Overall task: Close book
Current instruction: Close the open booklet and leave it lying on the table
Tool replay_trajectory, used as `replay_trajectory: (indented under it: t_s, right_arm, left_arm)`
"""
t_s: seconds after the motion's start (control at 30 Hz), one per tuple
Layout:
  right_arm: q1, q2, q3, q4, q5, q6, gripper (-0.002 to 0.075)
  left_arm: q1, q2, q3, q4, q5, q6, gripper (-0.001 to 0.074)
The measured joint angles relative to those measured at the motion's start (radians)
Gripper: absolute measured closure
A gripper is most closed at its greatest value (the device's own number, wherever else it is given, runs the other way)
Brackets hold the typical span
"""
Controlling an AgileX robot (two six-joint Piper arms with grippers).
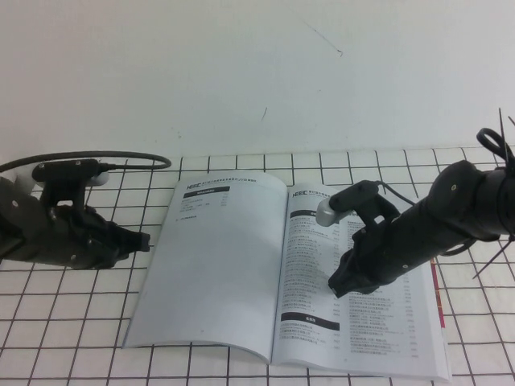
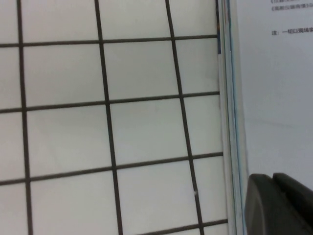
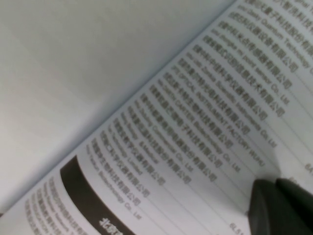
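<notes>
An open book (image 1: 219, 265) lies flat on the gridded table, with a mostly blank left page and a densely printed right page (image 1: 310, 342). My left gripper (image 1: 146, 240) is shut and empty, low at the book's left edge. In the left wrist view its fingertips (image 2: 274, 205) overlap the left page's outer edge (image 2: 229, 98). My right gripper (image 1: 337, 288) is shut and empty, its tip down on the right page close to the spine. The right wrist view shows its fingertips (image 3: 281, 208) against the printed lines (image 3: 205, 112).
A white tabletop with a black grid (image 1: 72, 322) surrounds the book, and a white wall stands behind it. A black cable (image 1: 96, 157) runs from the left arm along the table's back edge. A pink strip (image 1: 437, 297) shows at the book's right edge.
</notes>
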Motion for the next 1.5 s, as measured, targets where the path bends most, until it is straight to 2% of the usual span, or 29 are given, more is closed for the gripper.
replay_trajectory:
  t_s: [0.27,0.6,0.8,0.93,1.07,1.2,1.4,1.5]
  right_arm:
    - [0.0,0.002,-0.003,-0.029,0.006,0.046,0.0729]
    - [0.0,0.002,-0.004,-0.033,0.007,0.05,0.0729]
    - [0.0,0.002,-0.004,-0.031,0.007,0.05,0.0729]
    - [0.0,0.002,-0.004,-0.029,0.007,0.05,0.0729]
    - [-0.002,-0.003,-0.008,-0.043,0.021,0.059,0.0729]
    - [-0.001,-0.037,-0.027,-0.196,0.076,0.17,0.0729]
    - [-0.001,-0.173,-0.106,-0.615,0.32,0.436,0.0729]
    - [-0.001,-0.243,-0.15,-0.787,0.456,0.514,0.0729]
  left_arm:
    - [0.0,0.174,-0.111,-0.024,0.023,0.033,0.0738]
    - [0.008,0.302,-0.238,-0.061,0.207,0.033,0.0738]
    - [0.002,0.32,-0.291,-0.303,0.377,0.184,0.0738]
    - [-0.037,0.32,-0.34,-0.54,0.49,0.342,0.0738]
    - [-0.081,0.32,-0.385,-0.677,0.556,0.421,0.0738]
    - [-0.097,0.32,-0.419,-0.711,0.596,0.435,0.0738]
    - [-0.101,0.272,-0.428,-0.713,0.587,0.447,0.0738]
    - [-0.101,0.209,-0.431,-0.686,0.572,0.447,0.0738]
